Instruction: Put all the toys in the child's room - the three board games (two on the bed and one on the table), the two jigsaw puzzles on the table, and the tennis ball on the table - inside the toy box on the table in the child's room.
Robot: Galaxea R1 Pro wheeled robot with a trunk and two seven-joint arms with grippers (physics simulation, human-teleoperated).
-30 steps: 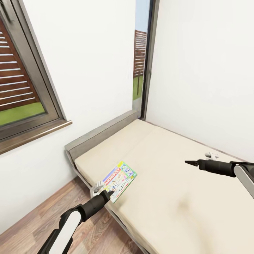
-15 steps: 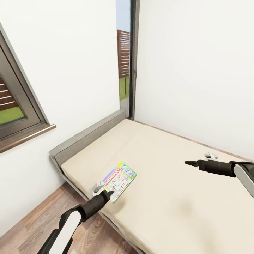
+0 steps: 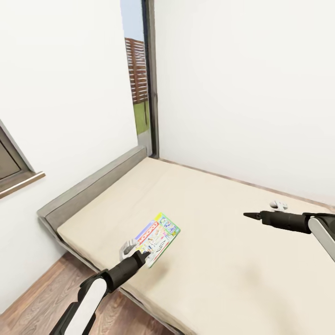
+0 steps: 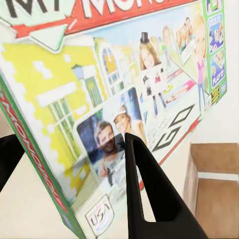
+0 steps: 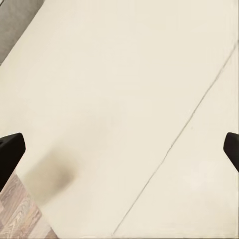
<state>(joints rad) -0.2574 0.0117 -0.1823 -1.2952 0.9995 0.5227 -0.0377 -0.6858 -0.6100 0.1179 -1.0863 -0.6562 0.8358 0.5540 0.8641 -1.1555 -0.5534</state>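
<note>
Board game (image 3: pixel 158 232): flat green-edged box, white face with cartoon house and people, red banner. Left gripper (image 3: pixel 142 253) clamps its near edge, holding it tilted above the bed (image 3: pixel 223 260). Right gripper (image 3: pixel 249 215) hangs with jaws wide apart, empty. View has panned right since earlier; arms and box unchanged.

We see a board game (image 3: pixel 158 233) with a white face, a green edge and a red band with white letters. It has a yellow house and bright cartoon people on it. The bed (image 3: pixel 223 260) is pale cream, and its frame (image 3: pixel 88 186) is grey. The walls (image 3: pixel 242 93) are white. The floor (image 3: pixel 32 307) is brown wood planks. Our left tool (image 3: pixel 139 255) is black, with a white and black arm (image 3: pixel 88 298). Our right tool (image 3: pixel 249 215) is black too.
</note>
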